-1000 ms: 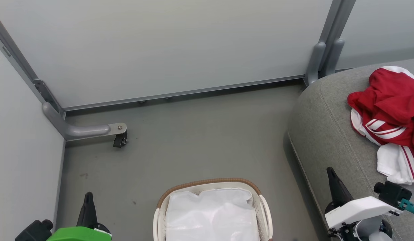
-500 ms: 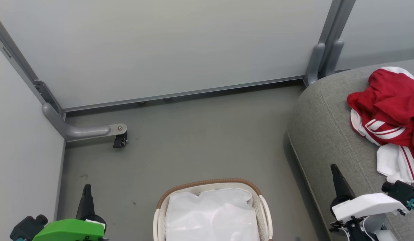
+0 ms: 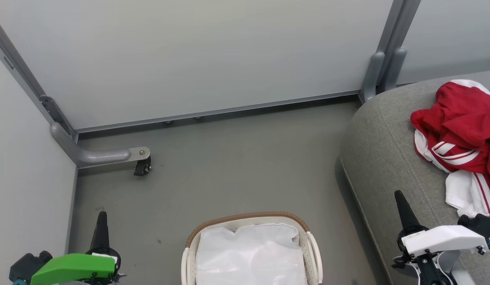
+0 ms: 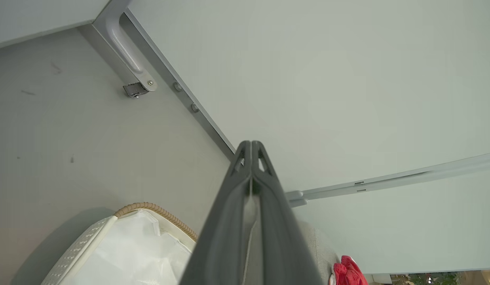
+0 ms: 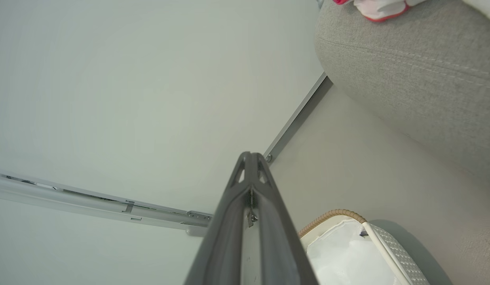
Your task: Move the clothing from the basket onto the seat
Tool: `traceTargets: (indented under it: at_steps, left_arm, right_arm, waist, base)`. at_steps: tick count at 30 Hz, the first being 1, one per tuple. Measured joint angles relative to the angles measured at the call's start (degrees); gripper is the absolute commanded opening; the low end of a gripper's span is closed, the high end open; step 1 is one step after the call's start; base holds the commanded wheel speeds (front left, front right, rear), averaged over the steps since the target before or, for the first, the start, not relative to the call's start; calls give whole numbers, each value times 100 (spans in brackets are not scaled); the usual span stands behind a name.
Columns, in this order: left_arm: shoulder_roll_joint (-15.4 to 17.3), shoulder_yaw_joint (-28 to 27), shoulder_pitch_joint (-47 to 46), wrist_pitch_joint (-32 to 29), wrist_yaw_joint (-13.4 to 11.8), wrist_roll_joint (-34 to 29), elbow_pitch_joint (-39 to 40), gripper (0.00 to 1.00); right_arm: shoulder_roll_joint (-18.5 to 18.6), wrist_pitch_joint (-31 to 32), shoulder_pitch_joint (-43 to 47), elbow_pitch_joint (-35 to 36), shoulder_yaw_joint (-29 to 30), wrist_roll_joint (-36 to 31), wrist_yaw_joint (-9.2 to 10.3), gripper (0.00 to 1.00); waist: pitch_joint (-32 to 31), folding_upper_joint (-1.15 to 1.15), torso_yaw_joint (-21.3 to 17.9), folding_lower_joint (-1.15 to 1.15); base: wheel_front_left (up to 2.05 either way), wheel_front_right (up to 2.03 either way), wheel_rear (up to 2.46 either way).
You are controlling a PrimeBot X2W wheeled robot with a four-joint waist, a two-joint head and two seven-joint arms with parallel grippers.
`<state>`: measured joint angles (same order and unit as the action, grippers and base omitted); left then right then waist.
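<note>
The clothing (image 3: 462, 126), a red heap with white stripes and white trim, lies on the grey seat (image 3: 387, 150) at the right. The white basket (image 3: 249, 216) with its brown woven rim stands on the floor at bottom centre, and inside it I see just the white liner. My left gripper (image 3: 101, 215) is shut and empty at the lower left, over the floor left of the basket. My right gripper (image 3: 398, 196) is shut and empty over the seat's front edge, apart from the clothing. In the wrist views both grippers (image 4: 251, 144) (image 5: 251, 155) have their fingers pressed together.
Pale partition panels close off the back and left, with a grey foot and caster (image 3: 142, 164) jutting onto the floor. Another grey post (image 3: 381, 67) stands behind the seat's rounded corner. Open grey floor (image 3: 237, 166) lies between the basket, the panels and the seat.
Both arms have shifted only slightly near the lower corners of the head view, the left at the left and the right at the right. Clothing and basket have not moved.
</note>
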<state>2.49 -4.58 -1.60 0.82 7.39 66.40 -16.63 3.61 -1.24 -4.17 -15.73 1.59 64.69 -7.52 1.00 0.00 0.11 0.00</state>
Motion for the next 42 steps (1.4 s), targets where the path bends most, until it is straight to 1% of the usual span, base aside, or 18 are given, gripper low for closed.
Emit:
traceTargets:
  at_steps: [16,42]
  left_arm:
    - [5,-66,-121,-232,-1,832,88,0]
    - [14,-137,-307,-556,0,1917,183,0]
  right_arm:
    - [-15,229,-44,52,146,879,1,0]
    - [-35,558,-117,122,341,2069,1,0]
  waist:
    - [-22,0,-3,0]
    - [-57,0,-8,0]
  base:
    - [0,0,0]
    - [0,0,0]
